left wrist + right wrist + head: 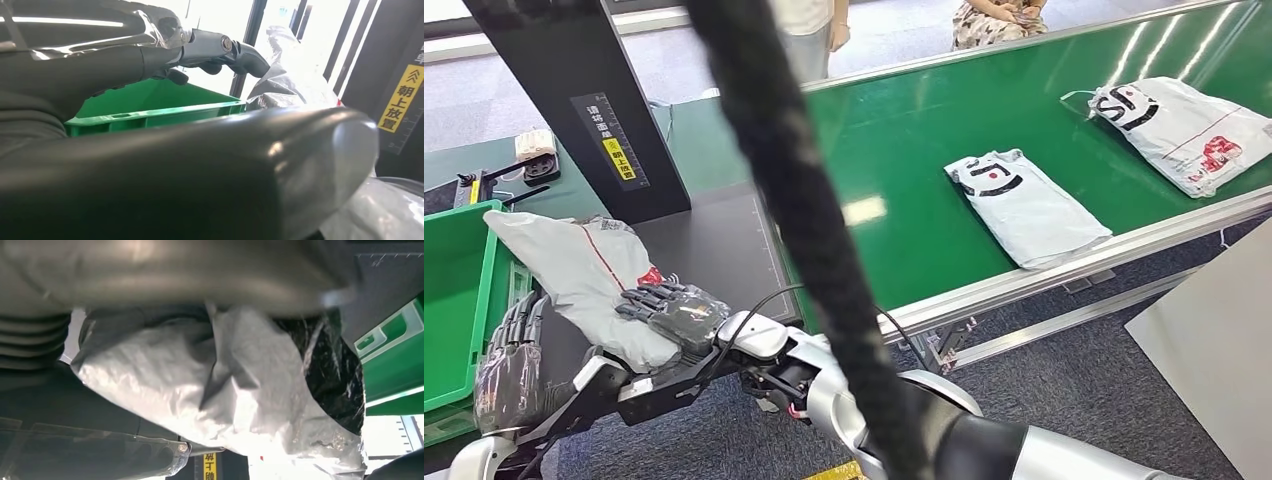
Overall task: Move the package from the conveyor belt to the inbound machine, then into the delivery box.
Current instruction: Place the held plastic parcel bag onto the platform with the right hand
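Package: grey poly mailer (584, 275) over the black inbound machine platform (724, 250), its far end overlapping the green delivery box (459, 300) rim.
Right hand (669, 312): fingers pressed on the package's near end, gripping it.
Left hand (509, 365): beside the package, at the box wall; grip unclear.
Conveyor belt (904, 130): two white parcels (1024, 205) (1189, 130), apart.

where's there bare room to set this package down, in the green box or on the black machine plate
The green box floor looks bare, bordered by its right wall beside the held package. The black machine plate is bare between the package and the conveyor belt. It is crowded at the box's right rim, where the left hand and the package's far end are.
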Tool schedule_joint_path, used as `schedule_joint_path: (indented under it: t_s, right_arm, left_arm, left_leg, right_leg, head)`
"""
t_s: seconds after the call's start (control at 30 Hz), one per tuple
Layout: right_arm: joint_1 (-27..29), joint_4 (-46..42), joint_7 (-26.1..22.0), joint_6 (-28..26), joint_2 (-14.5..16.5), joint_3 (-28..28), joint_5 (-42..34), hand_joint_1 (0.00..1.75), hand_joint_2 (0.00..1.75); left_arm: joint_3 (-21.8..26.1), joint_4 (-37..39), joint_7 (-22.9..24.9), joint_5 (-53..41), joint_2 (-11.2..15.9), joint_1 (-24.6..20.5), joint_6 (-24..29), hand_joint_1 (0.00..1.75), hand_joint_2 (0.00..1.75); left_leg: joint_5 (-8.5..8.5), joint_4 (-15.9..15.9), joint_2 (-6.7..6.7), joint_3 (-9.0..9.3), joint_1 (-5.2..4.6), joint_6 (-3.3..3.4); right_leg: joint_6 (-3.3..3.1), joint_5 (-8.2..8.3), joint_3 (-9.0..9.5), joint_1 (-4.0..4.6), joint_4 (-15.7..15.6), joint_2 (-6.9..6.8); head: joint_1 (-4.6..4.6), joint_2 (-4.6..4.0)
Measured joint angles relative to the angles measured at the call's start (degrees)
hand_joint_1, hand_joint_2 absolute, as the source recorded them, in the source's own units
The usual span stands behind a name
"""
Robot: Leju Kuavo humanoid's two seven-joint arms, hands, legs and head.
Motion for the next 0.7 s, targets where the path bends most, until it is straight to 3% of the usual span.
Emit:
schedule_joint_path:
  t_s: [0.4,0.7]
  right_arm:
    - [-1.0,-1.8,-0.5,-6.2,-4.3,-9.0,-3.5,0.0,0.0]
    - [0.8,-11.8,-3.8,-5.3,-9.1,-19.8,-5.9,0.0,0.0]
  left_arm:
    - [-2.5,-0.7,-1.2,0.3,-0.6,0.2,0.1,0.0,0.0]
    - [-2.5,-1.9,-1.2,0.0,-0.5,2.4,0.3,0.0,0.0]
  left_leg:
    - [0.0,0.0,0.2,-0.02,-0.03,0.01]
    - [0.0,0.0,0.19,-0.03,-0.02,0.01]
  right_leg:
    - [-0.04,0.11,0.0,-0.03,0.0,0.11]
    - [-0.04,0.11,0.0,-0.02,0.0,0.11]
  head:
    - [0.12,0.0]
    - [0.11,0.0]
